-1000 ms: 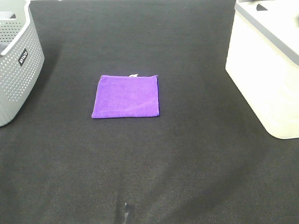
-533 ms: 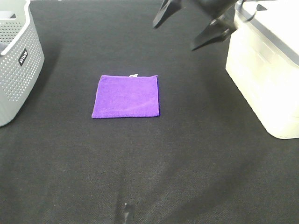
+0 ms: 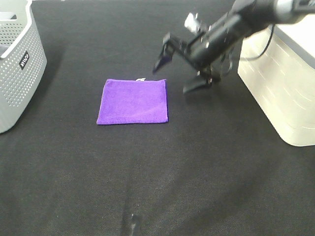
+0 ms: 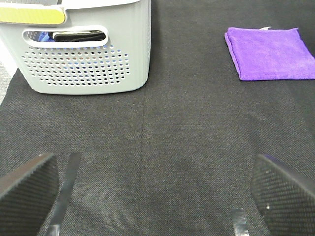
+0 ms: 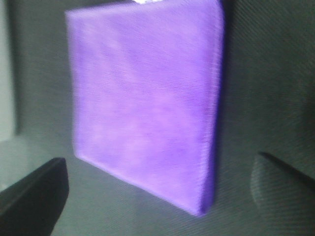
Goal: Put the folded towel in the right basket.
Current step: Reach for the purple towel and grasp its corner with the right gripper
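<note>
The folded towel (image 3: 132,102) lay flat on the table (image 3: 147,172), just ahead of and below your right jaws, which stood wide apart and empty. You would have done best to lower them astride its nearest edge and pinch every layer. The right arm (image 3: 231,24) slanted down from beside the right basket (image 3: 280,88) behind the jaws.

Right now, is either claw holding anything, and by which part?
Nothing. The right gripper hangs open near the purple towel; the left gripper is open too, empty.
</note>
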Controlling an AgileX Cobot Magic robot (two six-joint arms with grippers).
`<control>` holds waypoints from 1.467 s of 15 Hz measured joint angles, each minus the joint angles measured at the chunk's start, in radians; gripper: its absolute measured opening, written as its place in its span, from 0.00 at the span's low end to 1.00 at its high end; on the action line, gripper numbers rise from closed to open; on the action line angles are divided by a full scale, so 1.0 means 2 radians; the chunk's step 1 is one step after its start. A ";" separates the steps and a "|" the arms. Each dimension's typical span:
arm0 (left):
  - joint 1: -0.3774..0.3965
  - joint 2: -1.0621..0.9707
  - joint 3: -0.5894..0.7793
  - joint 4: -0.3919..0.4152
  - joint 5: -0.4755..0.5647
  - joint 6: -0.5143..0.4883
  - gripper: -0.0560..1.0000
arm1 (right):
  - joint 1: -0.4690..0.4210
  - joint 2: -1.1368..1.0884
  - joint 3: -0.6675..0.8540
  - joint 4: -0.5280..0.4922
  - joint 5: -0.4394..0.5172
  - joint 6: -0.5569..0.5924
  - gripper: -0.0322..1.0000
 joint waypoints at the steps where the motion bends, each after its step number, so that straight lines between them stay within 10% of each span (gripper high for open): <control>1: 0.000 0.000 0.000 0.000 0.000 0.000 0.99 | 0.000 0.026 -0.011 -0.006 0.001 -0.002 0.94; 15: 0.000 0.000 0.000 0.000 0.000 0.000 0.99 | 0.009 0.127 -0.138 -0.008 0.050 0.010 0.91; 22: 0.000 0.000 0.000 0.000 0.000 0.000 0.99 | 0.103 0.157 -0.162 -0.011 -0.026 0.038 0.54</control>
